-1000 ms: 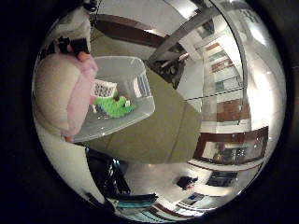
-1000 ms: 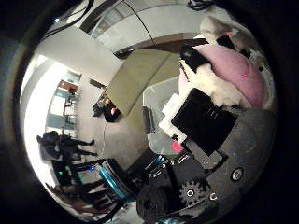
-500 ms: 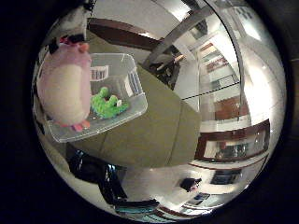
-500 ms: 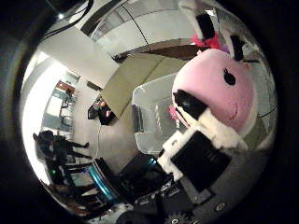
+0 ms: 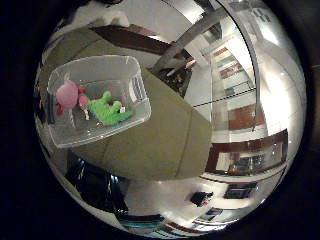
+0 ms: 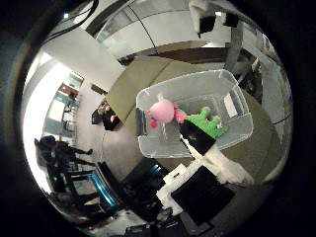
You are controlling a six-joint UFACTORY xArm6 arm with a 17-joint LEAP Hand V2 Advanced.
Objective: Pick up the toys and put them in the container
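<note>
From the little finger side of the palm, a clear plastic container [image 5: 97, 97] sits on an olive-green table [image 5: 165, 145], close to one of the table's edges. Inside it lie two soft toys: a pink plush toy [image 5: 67, 95] toward one end wall, and a green plush toy [image 5: 110, 111] just beside it near the middle of the floor. The two toys look to be touching or nearly so. A white label shows on the container's far end wall, its print too small to read. A pale part of the hand appears at the top left of this view.

From the thumb side, the same container, table and toys appear, and here the hand [image 6: 207, 170] is also in view: a straight finger of white and black parts reaches out toward the container's near rim, its tip overlapping the wall in the picture just beside the green toy. The hand is well clear of both toys and holds nothing; the finger seen is extended rather than curled. The same white label shows on an end wall, also unreadable.
</note>
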